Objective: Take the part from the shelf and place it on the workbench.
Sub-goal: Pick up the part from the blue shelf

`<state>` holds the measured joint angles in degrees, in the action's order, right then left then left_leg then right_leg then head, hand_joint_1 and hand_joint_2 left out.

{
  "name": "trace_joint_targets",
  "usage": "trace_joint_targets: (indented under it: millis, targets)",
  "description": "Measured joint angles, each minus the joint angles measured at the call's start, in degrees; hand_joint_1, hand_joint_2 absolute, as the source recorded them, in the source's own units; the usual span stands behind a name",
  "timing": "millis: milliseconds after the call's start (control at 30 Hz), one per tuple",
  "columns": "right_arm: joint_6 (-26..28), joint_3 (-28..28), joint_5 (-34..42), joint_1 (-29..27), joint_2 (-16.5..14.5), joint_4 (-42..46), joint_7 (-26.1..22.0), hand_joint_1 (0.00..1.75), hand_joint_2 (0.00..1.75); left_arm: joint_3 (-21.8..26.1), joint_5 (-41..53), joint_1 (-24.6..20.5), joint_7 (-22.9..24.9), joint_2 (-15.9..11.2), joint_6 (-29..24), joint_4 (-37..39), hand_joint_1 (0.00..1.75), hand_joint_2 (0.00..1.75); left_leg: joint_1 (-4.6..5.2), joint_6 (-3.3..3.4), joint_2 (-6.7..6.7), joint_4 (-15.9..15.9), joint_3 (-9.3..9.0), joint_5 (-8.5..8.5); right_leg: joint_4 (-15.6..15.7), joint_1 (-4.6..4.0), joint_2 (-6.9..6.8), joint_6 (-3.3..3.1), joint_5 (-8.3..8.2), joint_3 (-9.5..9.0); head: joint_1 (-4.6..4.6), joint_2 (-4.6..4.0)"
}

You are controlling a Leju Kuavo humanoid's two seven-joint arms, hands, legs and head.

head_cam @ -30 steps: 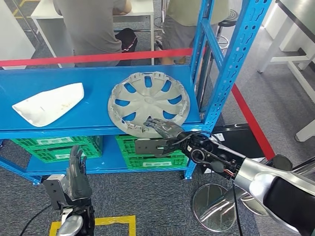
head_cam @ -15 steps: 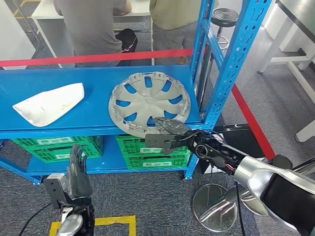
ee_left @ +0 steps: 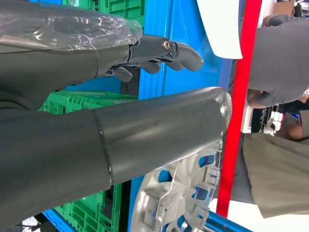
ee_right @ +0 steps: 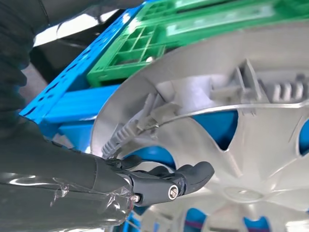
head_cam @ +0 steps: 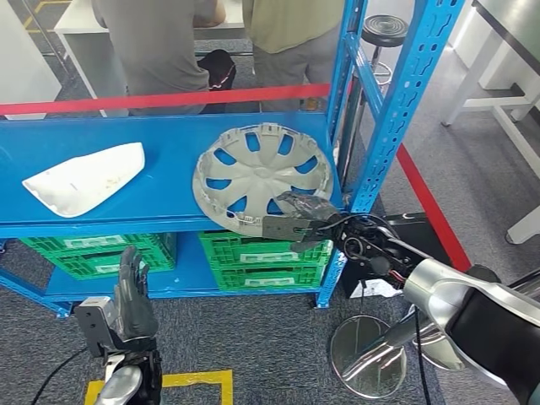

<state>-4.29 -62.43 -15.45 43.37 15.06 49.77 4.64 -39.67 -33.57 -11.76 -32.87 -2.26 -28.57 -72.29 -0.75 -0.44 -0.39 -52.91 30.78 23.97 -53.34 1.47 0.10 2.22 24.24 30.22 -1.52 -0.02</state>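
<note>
A silver hubcap (head_cam: pixel 262 173) lies inner side up on the blue shelf (head_cam: pixel 159 181), with its near rim over the front edge. My right hand (head_cam: pixel 298 221) grips that rim at the front right, fingers on top. In the right wrist view the dark fingers (ee_right: pixel 160 179) lie across the hubcap's ribbed inside (ee_right: pixel 226 111). My left hand (head_cam: pixel 132 308) hangs low in front of the shelf, fingers together and holding nothing. The left wrist view has its fingers (ee_left: pixel 171 50) pointing at the shelf, with the hubcap (ee_left: pixel 182 193) off to one side.
A white curved panel (head_cam: pixel 86 179) lies on the shelf's left part. Green crates (head_cam: pixel 267 261) sit on the level below. A blue upright (head_cam: pixel 388 118) stands just right of the hubcap. Two people stand behind the shelf, beyond red tape (head_cam: pixel 159 99). A round stool base (head_cam: pixel 369 354) is near my right arm.
My right hand has moved right along the shelf front, and the hubcap has slid right with it and turned a little. My left hand has stayed still. A person behind has shifted left.
</note>
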Motion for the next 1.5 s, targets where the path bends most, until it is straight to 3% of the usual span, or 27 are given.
trace_joint_targets:
  millis: [600,900,1333,1467,1500]
  targets:
    - [0.2,-0.1,-6.3,2.9,-0.9,-5.3,-0.2,0.00,1.75,-0.4,0.3,-0.6,0.0,0.6,1.4,2.1,0.00,0.00,0.00,-0.01,0.00,0.0,0.02,-0.02,0.0,0.00,0.01,0.01,-0.04,0.02,0.00,0.00]
    - [0.2,-1.1,-11.3,3.3,-3.4,-6.1,-3.3,0.00,1.75,-0.4,-0.4,-0.7,-0.8,1.2,1.4,2.8,0.00,0.00,0.00,-0.04,0.00,0.0,0.02,-0.04,0.0,-0.01,0.02,0.01,-0.04,0.03,0.03,0.00]
    - [-0.3,-3.3,-13.7,3.4,-6.1,-7.2,-3.6,0.00,1.75,-0.5,-0.8,-0.9,-1.3,1.9,1.6,4.0,0.00,0.00,0.00,-0.05,0.01,0.0,0.02,-0.05,0.0,0.00,0.03,0.01,-0.04,0.03,0.01,0.00]
    - [-0.4,-4.0,-14.2,3.4,-6.6,-7.4,-3.7,1.75,1.75,-0.5,-0.9,-0.9,-1.3,1.9,1.6,4.0,0.00,0.00,0.00,-0.05,0.01,0.0,0.02,-0.05,0.0,-0.01,0.03,0.01,-0.04,0.04,0.04,0.00]
    - [-0.4,-4.1,-14.2,3.4,-6.7,-7.5,-3.8,1.75,1.75,-0.5,-0.9,-0.9,-1.3,1.9,1.6,4.0,0.00,0.00,0.00,-0.05,0.01,0.0,0.02,-0.05,0.0,-0.01,0.03,0.01,-0.04,0.04,0.04,0.00]
